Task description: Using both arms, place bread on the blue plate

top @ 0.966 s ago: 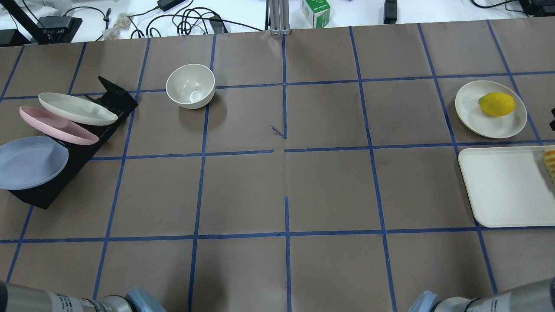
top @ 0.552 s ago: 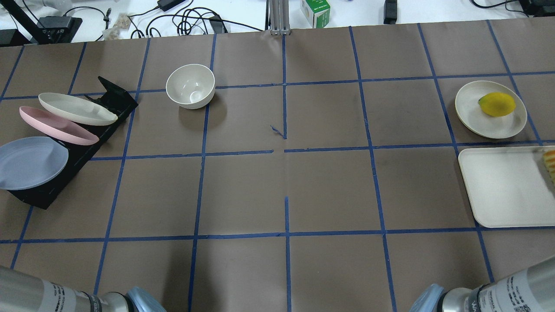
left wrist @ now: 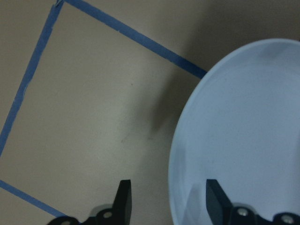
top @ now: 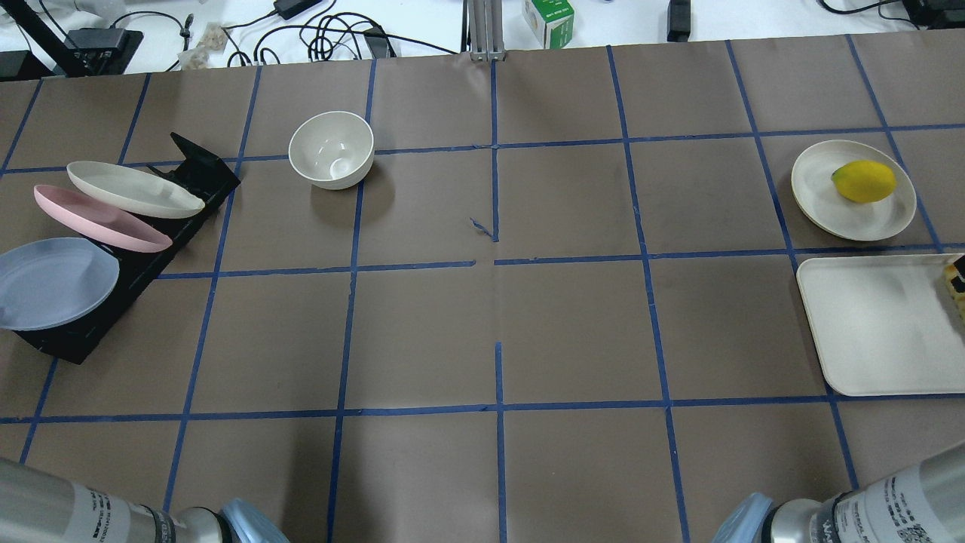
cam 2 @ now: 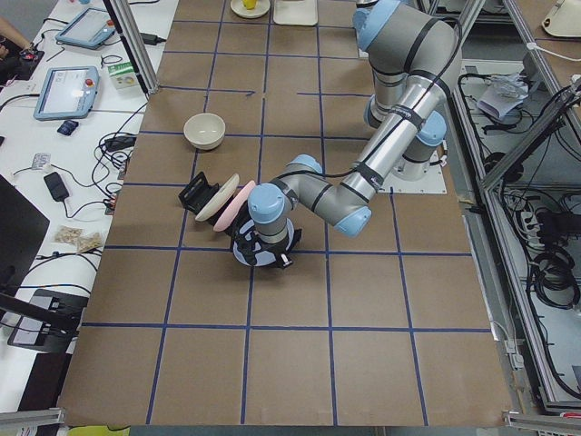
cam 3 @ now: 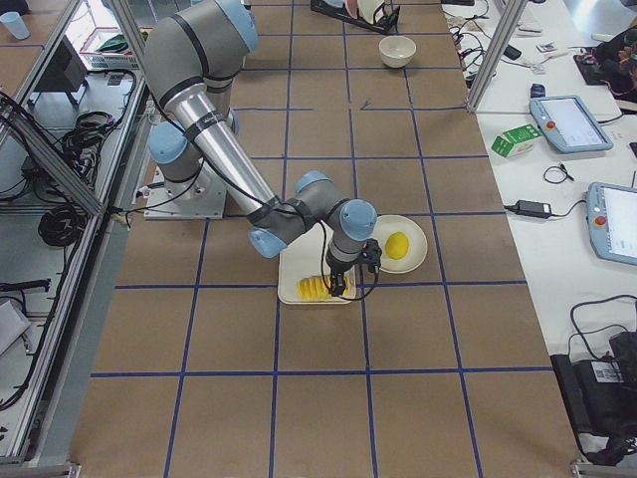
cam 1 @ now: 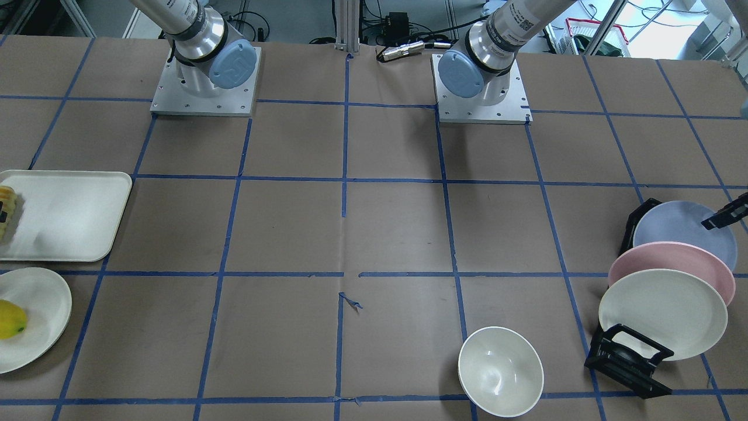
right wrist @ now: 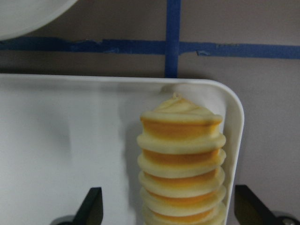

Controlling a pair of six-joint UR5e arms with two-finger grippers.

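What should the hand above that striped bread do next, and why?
Probably lower a little and close. The right hand is open, its fingers on either side of the bread, which lies on the white tray near its corner, so it has yet to be gripped.

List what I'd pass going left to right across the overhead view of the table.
blue plate → pink plate → cream plate, all three in the black rack → white bowl → round plate holding the lemon → bread at the right edge.
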